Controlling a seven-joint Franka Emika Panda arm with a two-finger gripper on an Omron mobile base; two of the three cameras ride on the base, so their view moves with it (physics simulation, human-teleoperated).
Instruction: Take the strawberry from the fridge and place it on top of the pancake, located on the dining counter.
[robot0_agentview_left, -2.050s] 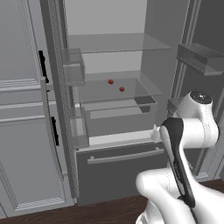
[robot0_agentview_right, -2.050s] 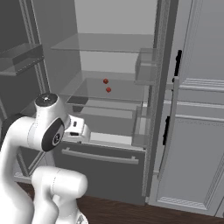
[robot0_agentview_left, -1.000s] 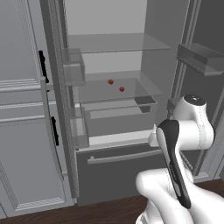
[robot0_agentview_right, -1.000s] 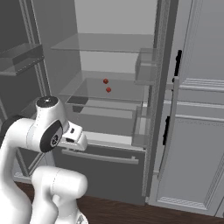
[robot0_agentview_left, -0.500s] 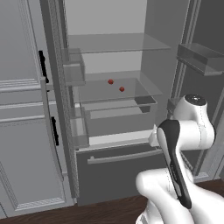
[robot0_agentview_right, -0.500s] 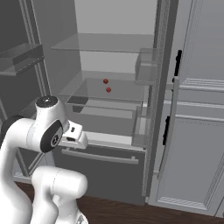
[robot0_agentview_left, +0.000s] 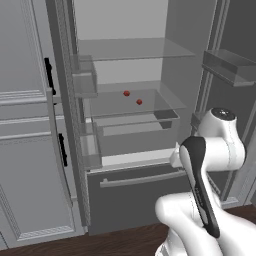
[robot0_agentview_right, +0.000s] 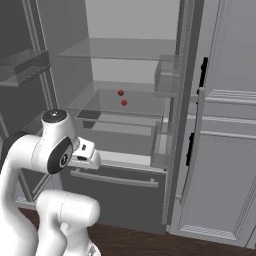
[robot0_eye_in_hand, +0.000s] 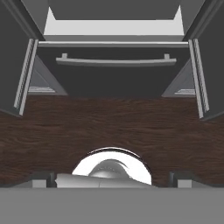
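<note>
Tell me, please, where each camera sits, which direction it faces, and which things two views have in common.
Left base view: behind the arm on its left, facing the open fridge; arm at lower right.
Right base view: behind on its right, facing the same fridge; arm at lower left.
Hand view: on the hand, looking down at the floor and the fridge's drawer; open gripper at the bottom.
Both base views share two red items on a glass shelf.

The fridge (robot0_agentview_right: 172, 165) stands with both doors swung open, its pale inside bare to the arm (robot0_agentview_right: 47, 155) low at the left. Two small red berries (robot0_agentview_right: 122, 98) lie close together on a glass shelf (robot0_agentview_right: 140, 102). Below is the dark drawer with its bar handle (robot0_agentview_right: 112, 180). Grey cabinets (robot0_agentview_right: 225, 150) stand at the right.
</note>
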